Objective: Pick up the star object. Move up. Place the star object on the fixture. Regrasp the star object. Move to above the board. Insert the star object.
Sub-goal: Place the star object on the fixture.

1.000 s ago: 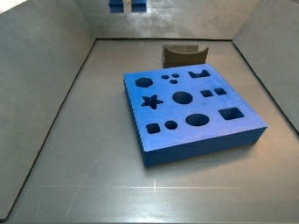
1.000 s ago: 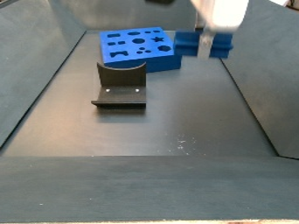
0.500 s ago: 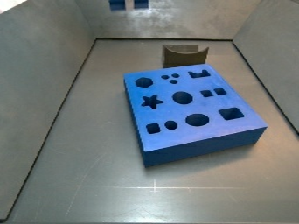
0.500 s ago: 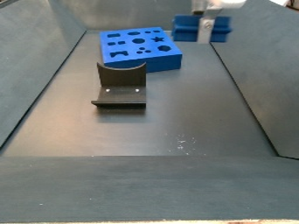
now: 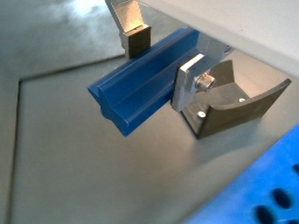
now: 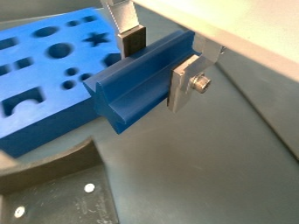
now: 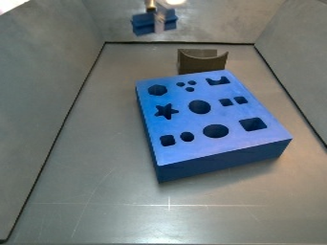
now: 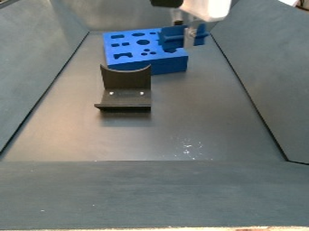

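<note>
The star object (image 5: pixel 142 86), a short ridged blue bar, hangs in the air crosswise between the flat silver fingers (image 5: pixel 190 80) of the gripper (image 5: pixel 163 59). The same grip shows at the star object (image 6: pixel 138 87) and gripper (image 6: pixel 159 59). In both side views the gripper (image 8: pixel 193 25) (image 7: pixel 153 17) carries the star object (image 8: pixel 176 37) (image 7: pixel 143 22) above the far side of the floor, beside the board (image 8: pixel 143 50) (image 7: pixel 211 120). The dark fixture (image 8: pixel 125 87) (image 7: pixel 201 60) stands apart from the gripper. Both wrist views show the fixture (image 5: pixel 239 105) (image 6: pixel 47 188) and the board (image 6: pixel 47 70) (image 5: pixel 274 192) below.
Grey walls (image 7: pixel 57 57) close in the floor on the sides and at the back. The board has several cut-out holes, among them a star hole (image 7: pixel 165 110). Bare dark floor (image 8: pixel 169 135) stretches in front of the fixture.
The gripper with the star object has moved sideways toward the board, away from the side wall, and now shows lower in a side view.
</note>
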